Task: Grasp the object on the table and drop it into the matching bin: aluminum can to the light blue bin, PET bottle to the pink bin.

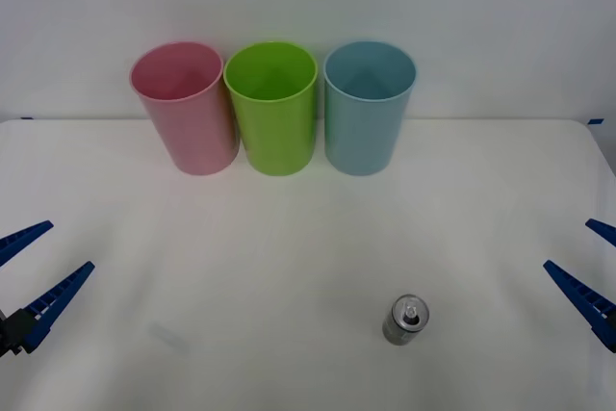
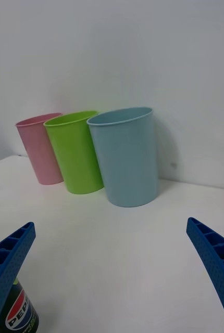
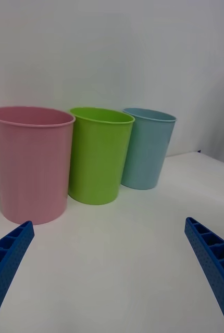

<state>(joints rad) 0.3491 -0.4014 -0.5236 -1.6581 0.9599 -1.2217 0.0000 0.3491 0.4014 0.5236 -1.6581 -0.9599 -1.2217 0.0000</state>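
A small aluminum can (image 1: 405,321) with a silver top and pull tab stands upright on the white table (image 1: 308,238), front and right of centre. In the right wrist view the can (image 2: 22,314) peeks out behind one blue finger, its dark label showing. The light blue bin (image 1: 369,107) (image 2: 126,155) (image 3: 145,148) stands at the back, rightmost of the row. The pink bin (image 1: 185,106) (image 2: 39,148) (image 3: 30,161) is leftmost. My right gripper (image 1: 595,271) (image 2: 112,276) waits open at the right edge, apart from the can. My left gripper (image 1: 37,276) (image 3: 109,273) is open at the left edge.
A lime green bin (image 1: 272,106) (image 2: 76,151) (image 3: 98,154) stands between the pink and light blue ones, the three nearly touching against the white wall. Open table lies between the bins and the can.
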